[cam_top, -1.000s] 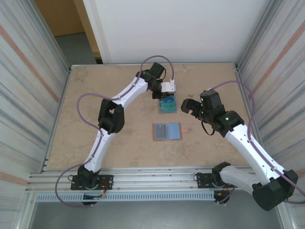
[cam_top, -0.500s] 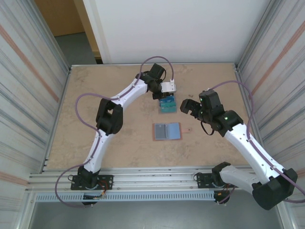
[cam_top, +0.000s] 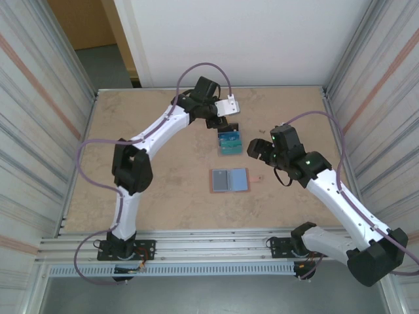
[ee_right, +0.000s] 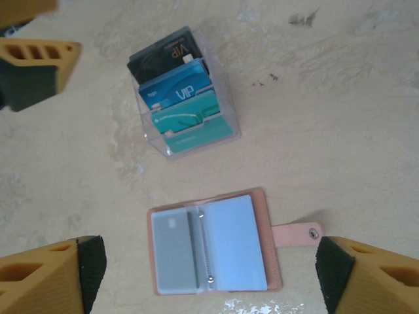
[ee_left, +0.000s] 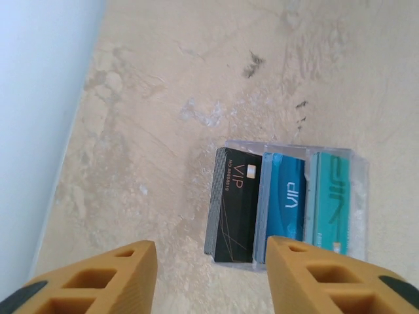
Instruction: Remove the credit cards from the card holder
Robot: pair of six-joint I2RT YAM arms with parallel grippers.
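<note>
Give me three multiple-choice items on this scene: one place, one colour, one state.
1. The card holder lies: A open flat; B folded shut; C on edge.
2. The credit cards sit: A in the card holder's pockets; B in a clear tray; C under the card holder.
3. The card holder's cover is: A green; B white; C salmon.
Key: A, both inner pockets face up; B, the cards rest inside the tray's walls; C, its rim and tab are salmon.

Bright, even overhead light washes the counter (cam_top: pixel 163 196) pale, shadows are soft and faint, and the left hand (ee_left: pixel 211 261) shows slightly blurred fingers (ee_left: pixel 98 278) at the bottom edge.
</note>
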